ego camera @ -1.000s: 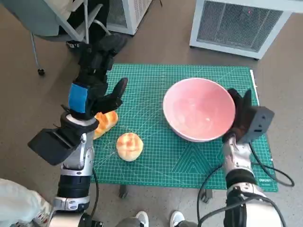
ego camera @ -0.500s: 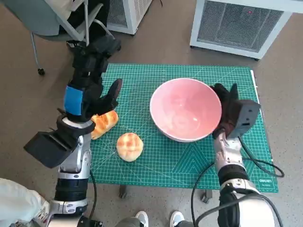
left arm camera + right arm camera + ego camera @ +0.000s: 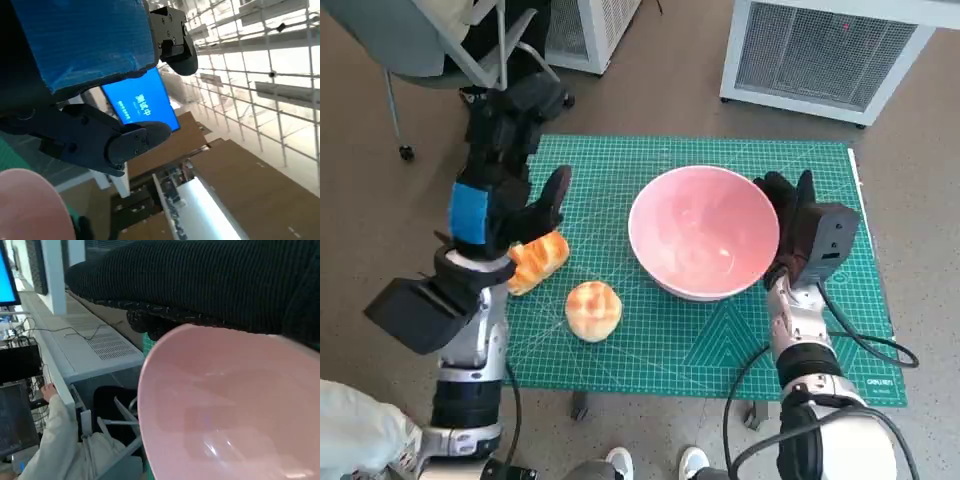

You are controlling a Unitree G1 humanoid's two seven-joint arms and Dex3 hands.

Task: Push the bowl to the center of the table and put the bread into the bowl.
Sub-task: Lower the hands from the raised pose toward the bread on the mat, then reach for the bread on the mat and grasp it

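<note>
Looking steeply down from the head, a large pink round bowl (image 3: 704, 246) sits near the middle of the green gridded cutting mat (image 3: 620, 165) that covers the small table, with the gloved right hand (image 3: 790, 228) pressed flat against its right rim, holding nothing. Left of the bowl lie two breads: a round golden bun (image 3: 593, 309) in the open on the mat, and a longer orange-glazed roll (image 3: 533, 261) partly hidden beneath the blue-taped left hand (image 3: 505, 205), which hangs above it with fingers spread and empty. A grey chair (image 3: 440, 40) stands beyond the mat's far left corner, and a white slatted unit (image 3: 825, 50) beyond its far right. From behind the left hand, the black fingers (image 3: 95, 137) are splayed with nothing between them, and a curve of the pink bowl shows in one corner of the picture. From behind the right hand, the glove lies along the bowl's rim, and a person in a pale sleeve (image 3: 55, 440) sits beyond.
</note>
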